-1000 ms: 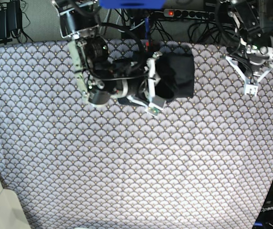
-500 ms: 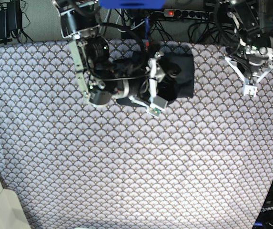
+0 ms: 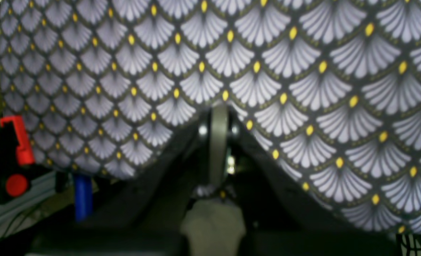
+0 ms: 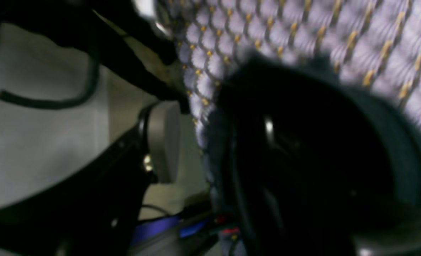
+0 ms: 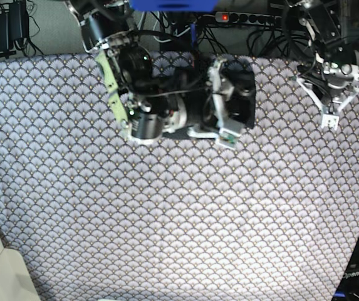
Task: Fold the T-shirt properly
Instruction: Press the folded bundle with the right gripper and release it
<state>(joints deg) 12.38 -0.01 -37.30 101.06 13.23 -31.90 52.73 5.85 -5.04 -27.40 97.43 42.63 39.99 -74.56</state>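
T-shirt (image 5: 242,94): black, folded small, far edge of bench (image 5: 166,226)
Right gripper (image 5: 220,106): jaws spread over it
Left gripper (image 5: 329,119): jaws closed, empty

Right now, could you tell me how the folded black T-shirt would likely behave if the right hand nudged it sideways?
The T-shirt looks like soft cloth, so it would probably bunch rather than slide whole. Its folds could slip apart. The patterned tablecloth beneath may drag and wrinkle too.

The T-shirt (image 5: 245,94) is mostly hidden behind the right arm (image 5: 166,106) (the right wrist view blurs it).
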